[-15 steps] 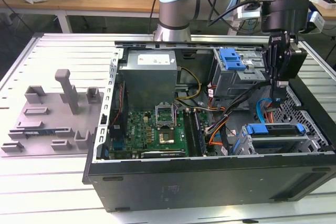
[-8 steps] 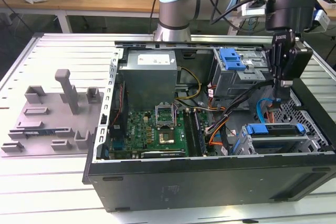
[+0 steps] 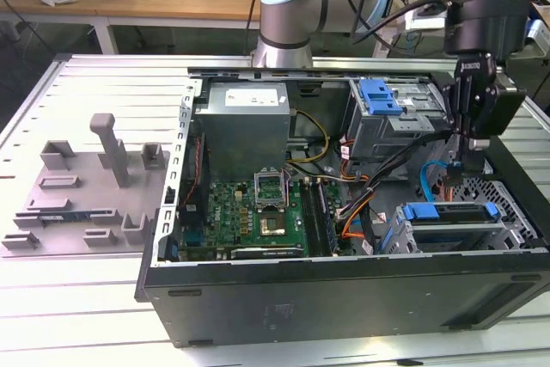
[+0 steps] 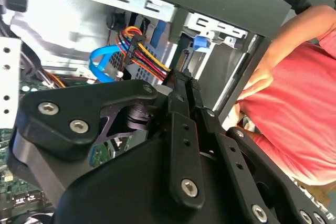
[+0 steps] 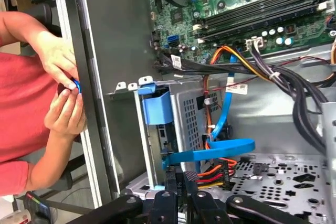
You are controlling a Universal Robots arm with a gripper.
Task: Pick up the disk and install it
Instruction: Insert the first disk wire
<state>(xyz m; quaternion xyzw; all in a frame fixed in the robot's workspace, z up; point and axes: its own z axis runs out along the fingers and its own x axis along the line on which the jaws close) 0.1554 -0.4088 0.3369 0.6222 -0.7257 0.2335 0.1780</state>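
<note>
The disk [image 3: 450, 212], silver with a blue bracket, sits in the drive cage at the near right corner of the open computer case [image 3: 344, 294]. In the first wrist view its blue bracket [image 5: 156, 106] shows edge-on in the cage. My gripper [image 3: 471, 165] hangs just above and behind the disk, inside the case. In both wrist views the gripper [image 4: 185, 81] [image 5: 181, 178] looks shut on a black power connector [image 5: 191, 174] with red, orange and yellow wires [image 4: 137, 40]. A blue data cable [image 5: 210, 155] curves right beside the fingertips.
A person in a red shirt [image 4: 299, 98] stands at the case's outer wall, hands [image 5: 63, 93] pinching a small blue part. A motherboard [image 3: 258, 212], a grey power supply [image 3: 245, 122] and an upper bay with a blue clip [image 3: 381, 96] crowd the case. A grey fixture [image 3: 86, 186] lies at the exterior view's left.
</note>
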